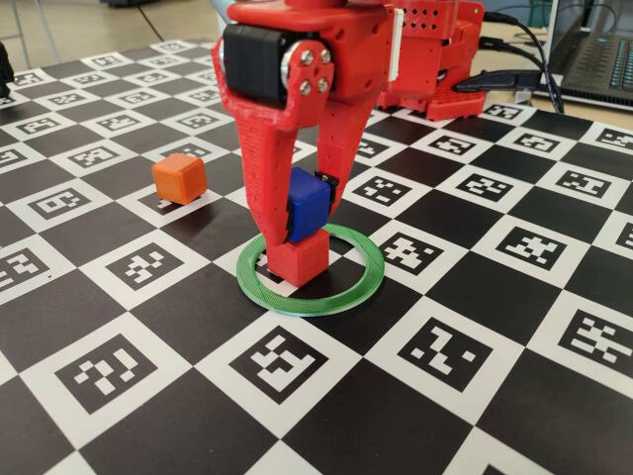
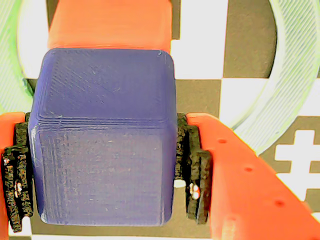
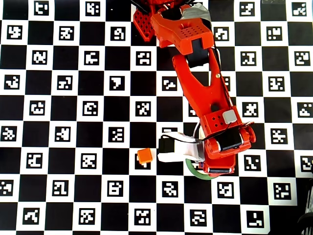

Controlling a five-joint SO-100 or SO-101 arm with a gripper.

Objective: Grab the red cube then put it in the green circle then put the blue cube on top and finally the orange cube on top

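The red cube (image 1: 299, 259) stands inside the green circle (image 1: 366, 282) on the checkered mat. My gripper (image 1: 300, 226) is shut on the blue cube (image 1: 308, 204) and holds it directly over the red cube, at or just above its top face; I cannot tell whether they touch. In the wrist view the blue cube (image 2: 102, 140) fills the space between the black pads (image 2: 197, 180), with the red cube (image 2: 110, 25) and part of the green circle (image 2: 280, 100) below. The orange cube (image 1: 179, 178) lies on the mat to the left, apart from the ring. From overhead, the arm hides the red and blue cubes; the orange cube (image 3: 144, 156) shows.
The arm's red base (image 1: 435, 59) stands at the back of the mat. A laptop (image 1: 593, 49) and black cables (image 1: 514, 79) lie at the back right. The marker-printed checkerboard (image 1: 445, 346) covers the table around the ring.
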